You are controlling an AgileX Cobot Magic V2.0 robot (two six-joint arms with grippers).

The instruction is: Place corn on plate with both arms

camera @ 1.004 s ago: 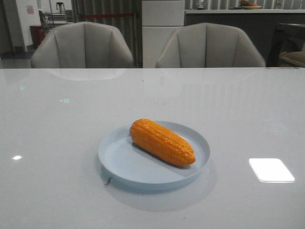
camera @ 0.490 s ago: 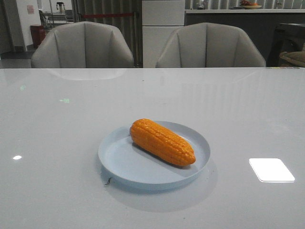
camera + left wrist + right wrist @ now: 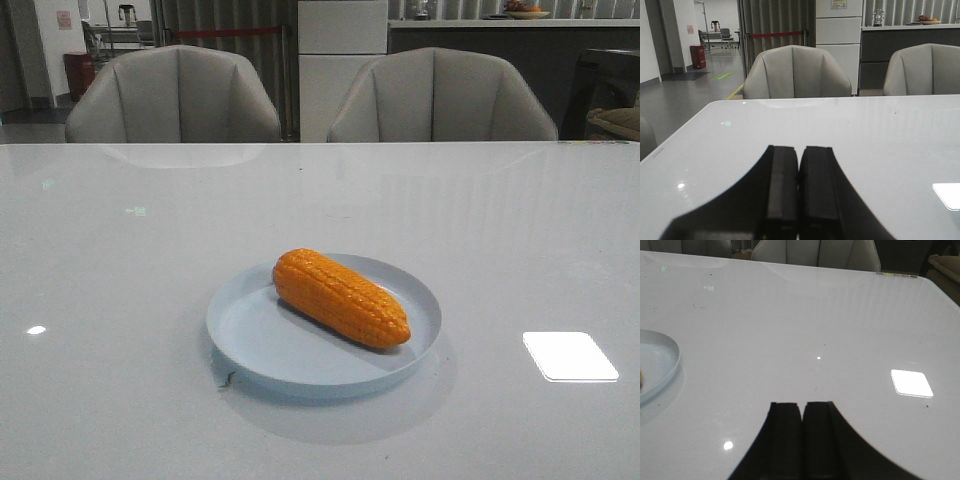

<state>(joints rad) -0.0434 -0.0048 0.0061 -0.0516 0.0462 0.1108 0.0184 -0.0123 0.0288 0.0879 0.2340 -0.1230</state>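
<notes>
The corn (image 3: 341, 297) is seen lying on its side inside the plate (image 3: 262, 352), resting on the plate's floor. It is set diagonally, with the blunt end toward the far left rim and the tapered end toward the near right rim. The plate is placed on the white glossy table (image 3: 120, 260), roughly centred in the front view and toward the near half of the surface. A small dark speck is noted on the table just beside the plate's near left edge.

No arm or gripper is seen in the front view. Nothing is found standing between the plate and the near edge of the table.

In the left wrist view, the left gripper (image 3: 799, 200) is shown with its two black fingers pressed together, nothing held between them. Only bare table is seen ahead of it.

In the right wrist view, the right gripper (image 3: 802, 440) is likewise closed, fingers touching and empty. A part of the plate's rim (image 3: 670, 365) is caught at the side of that view, well apart from the fingers.

Two grey upholstered chairs (image 3: 175, 95) (image 3: 440, 97) are set behind the far table edge. A bright rectangular light reflection (image 3: 569, 356) is recorded on the table to the right of the plate, apart from it.
</notes>
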